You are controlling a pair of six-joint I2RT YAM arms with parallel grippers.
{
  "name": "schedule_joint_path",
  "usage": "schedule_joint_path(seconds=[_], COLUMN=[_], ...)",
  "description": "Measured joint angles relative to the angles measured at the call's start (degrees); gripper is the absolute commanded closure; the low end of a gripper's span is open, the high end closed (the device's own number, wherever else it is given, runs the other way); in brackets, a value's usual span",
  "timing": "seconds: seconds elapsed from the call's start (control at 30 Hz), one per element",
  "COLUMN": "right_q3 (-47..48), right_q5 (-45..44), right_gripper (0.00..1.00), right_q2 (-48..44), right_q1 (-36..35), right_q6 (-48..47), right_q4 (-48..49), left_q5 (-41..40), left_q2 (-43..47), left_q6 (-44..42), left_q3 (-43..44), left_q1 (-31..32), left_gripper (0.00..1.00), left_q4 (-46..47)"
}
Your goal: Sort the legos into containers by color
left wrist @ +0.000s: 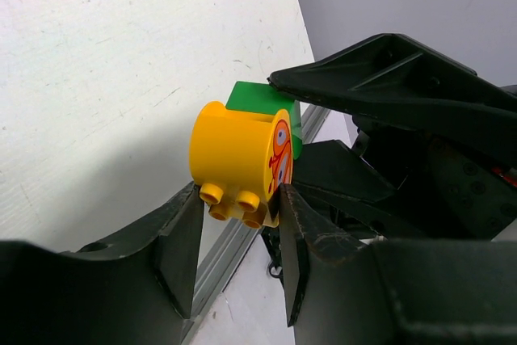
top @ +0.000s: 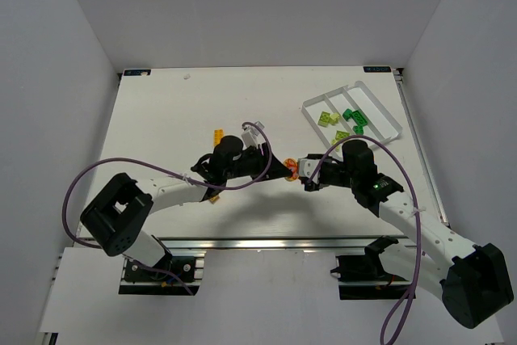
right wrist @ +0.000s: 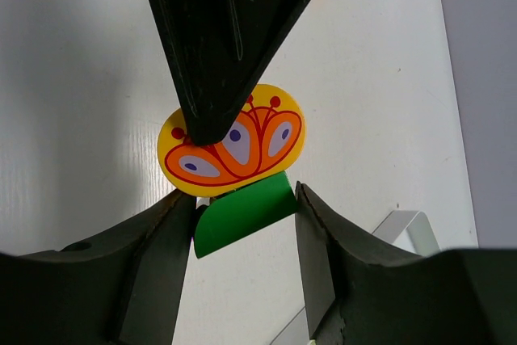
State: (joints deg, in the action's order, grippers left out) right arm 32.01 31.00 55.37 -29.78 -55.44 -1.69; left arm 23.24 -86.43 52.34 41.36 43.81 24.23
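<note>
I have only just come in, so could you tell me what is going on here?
The two arms meet mid-table over one joined pair of bricks. The left gripper grips the round yellow piece, and the right gripper grips the green brick stuck to it, seemingly to pull them apart. The clear tray at the far right holds lime bricks and dark green bricks. A loose orange brick lies on the table.

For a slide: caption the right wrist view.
Right gripper pinches green brick stuck to round yellow piece held by left gripper.

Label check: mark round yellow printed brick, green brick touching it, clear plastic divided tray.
Round yellow printed brick [left wrist: 230,147]: left wrist, curved side.
Green brick [right wrist: 242,216]: right wrist, visible face.
Clear divided tray [top: 381,106]: top external, right rim.
</note>
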Motion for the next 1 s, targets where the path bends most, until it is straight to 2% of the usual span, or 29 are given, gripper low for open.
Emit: schedule_joint_path(seconds=[0.33,0.63,0.87,1.0], right_q3=[-0.7,-0.87,3.39,10.29], right_q5=[-2.91,-7.65,-13.62,-14.34], right_gripper=[1.0,1.0,1.0,1.0], right_q2=[0.26,2.16,9.73,16.46], right_q1=[0.13,1.38,9.33,15.1], right_q6=[1.11,4.04,9.49,13.35], right_q4=[0.15,1.7,3.34,2.99], left_q5=[-2.51,-3.8,-6.51,-7.3], left_q2=[2.62,3.72,12.07,18.6], left_q6=[-1.99,-5.35,-11.93,-15.41], left_q3=[-1.16,-1.51,-1.38,-1.38], left_q1=[-3.02,-3.21,-3.21,-3.21], left_gripper=[0.91,0.91,0.91,0.91], left_q4=[-2.23,-6.8,-15.85,-19.58])
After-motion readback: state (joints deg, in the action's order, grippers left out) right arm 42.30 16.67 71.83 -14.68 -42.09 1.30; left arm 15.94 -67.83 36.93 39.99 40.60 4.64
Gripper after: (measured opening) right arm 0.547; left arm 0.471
